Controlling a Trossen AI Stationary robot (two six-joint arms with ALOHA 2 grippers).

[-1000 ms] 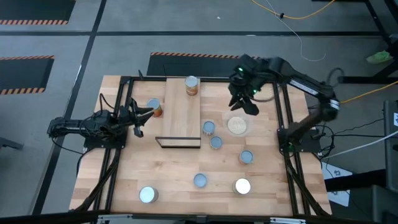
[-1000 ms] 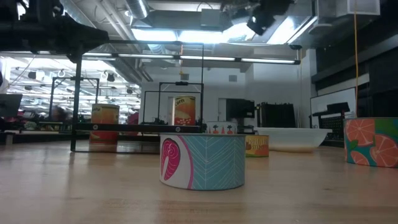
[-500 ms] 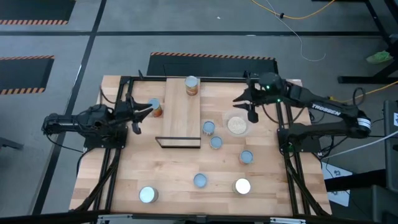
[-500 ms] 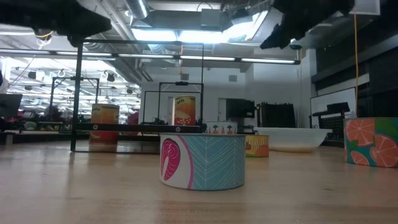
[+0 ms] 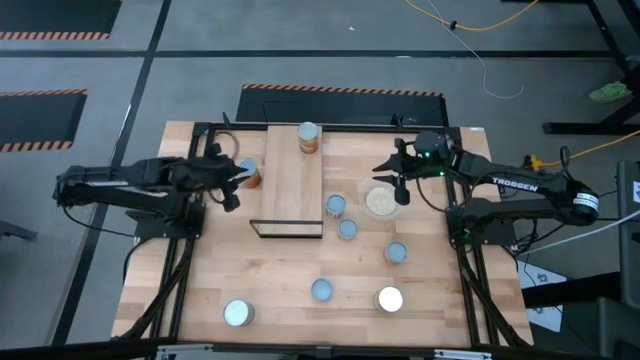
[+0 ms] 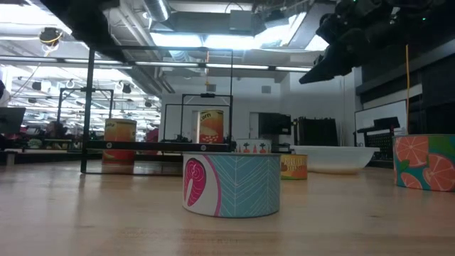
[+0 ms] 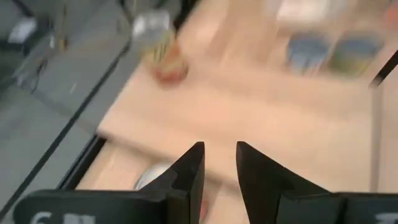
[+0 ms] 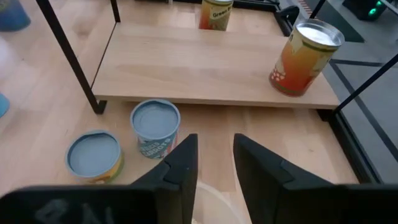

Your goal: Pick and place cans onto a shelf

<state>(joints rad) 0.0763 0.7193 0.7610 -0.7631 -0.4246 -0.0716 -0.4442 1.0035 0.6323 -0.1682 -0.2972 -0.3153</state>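
The shelf (image 5: pixel 290 180) is a light-wood board in a black frame at the table's far middle. One orange can (image 5: pixel 309 138) stands upright on its far end. Another can (image 5: pixel 249 173) stands on the table by the shelf's left side. Several more cans, such as the blue-topped ones (image 5: pixel 336 206) (image 5: pixel 347 229), stand on the table to the shelf's right and nearer. My left gripper (image 5: pixel 232 186) hovers open next to the left can; my right gripper (image 5: pixel 396 178) hovers open over the clear bowl (image 5: pixel 381 201). Both hold nothing (image 7: pixel 219 168) (image 8: pixel 214 162).
The shelf's black frame posts (image 8: pixel 74 62) rise at its corners. More cans stand toward the near edge (image 5: pixel 322 290) (image 5: pixel 389 298) (image 5: pixel 238 313) and at right (image 5: pixel 396 252). Bare wood lies at the table's near left.
My left gripper has tipped to point down at the shelf's left side. My right gripper has come down from high over the table's far right and now hangs lower, above the bowl, pointing toward the shelf. No can has moved.
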